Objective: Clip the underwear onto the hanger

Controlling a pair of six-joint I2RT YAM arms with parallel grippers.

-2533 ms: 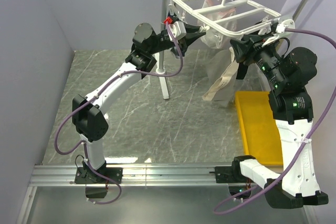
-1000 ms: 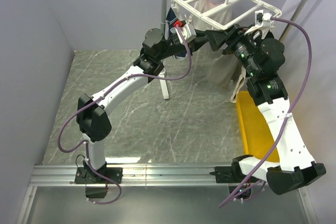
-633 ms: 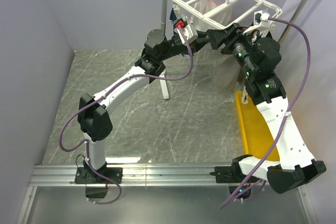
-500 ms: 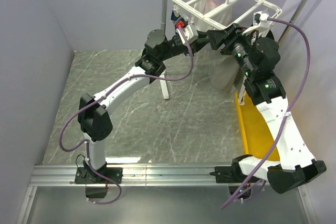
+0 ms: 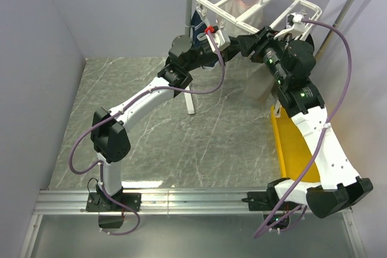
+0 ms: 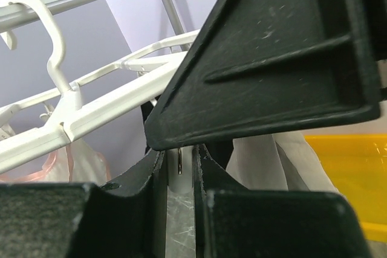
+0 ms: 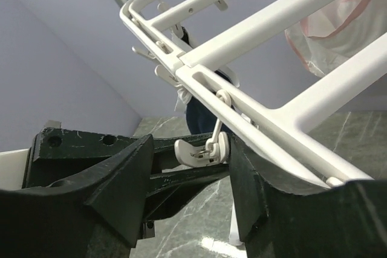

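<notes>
Overhead, the left arm rose from the marbled worktop (image 5: 151, 131) toward the centre, with the left hand (image 6: 179, 170) lifted under the near edge of the hanger (image 7: 272, 21). Its fingers stood almost together, pinching a dangling white clip. The underwear hung just to the left of the fingers, below the rack.

Next to it, nearly tip to tip, the right hand (image 7: 192, 149) stood partly open. One finger was on either side of the same clip (image 7: 202, 151), and no contact with the clip could be made out. Behind the clip hung the navy underwear (image 7: 205, 116). Farther right hung a pale, pink-edged garment (image 7: 326, 34). At the far right, a yellow tray (image 5: 296, 149) lay on the worktop.

The step in hand seemed to be the right hand taking hold of the clip that the left hand held. Doing it well probably meant squeezing the clip's tail ends squarely, so that it did not swing aside on its link. The right hand would need a firm hold before the left hand let go of the clip.
</notes>
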